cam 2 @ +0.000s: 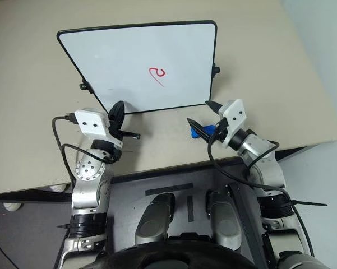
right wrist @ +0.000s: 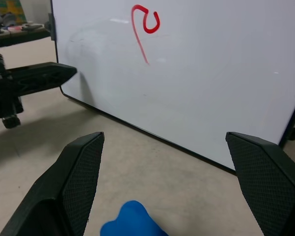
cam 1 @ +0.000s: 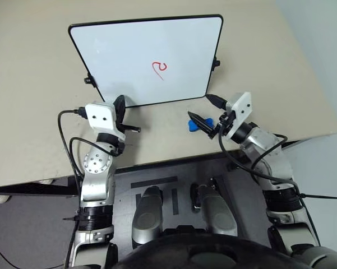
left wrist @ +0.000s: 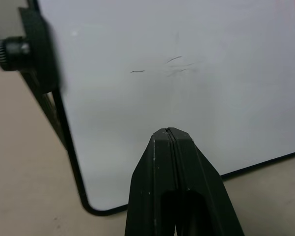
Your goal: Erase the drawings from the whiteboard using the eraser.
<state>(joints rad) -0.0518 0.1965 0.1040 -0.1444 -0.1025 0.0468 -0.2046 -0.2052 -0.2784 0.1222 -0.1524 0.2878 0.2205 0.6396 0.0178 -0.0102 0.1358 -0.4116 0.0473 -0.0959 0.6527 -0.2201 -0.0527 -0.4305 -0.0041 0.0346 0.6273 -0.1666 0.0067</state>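
- Left eye view shows me the whiteboard standing tilted on the beige table in the upper middle of the frame, and the red drawing, 1 small squiggle like a "2", sits intact right of the board's centre.
- I judge the task barely begun: nothing red is wiped, and the eraser is not picked up yet.
- I see the eraser lying flat on the table just below the board's lower right corner, in the middle right of the frame, apart from the board.
- My right gripper has its 2 fingers spread wide around that spot; in the right wrist view the blue piece lies low between the 2 open fingers, and I cannot see either one touching it.
- My left gripper sits at the board's lower left edge in the middle left of the frame, holding nothing; the left wrist view shows its fingers pressed together with the white surface just ahead.
- Left to do, as I judge it: close on the eraser, lift it, carry it up to the red mark and rub until the board is white.
- Containers: I see none on the table, so there are no contents to report.
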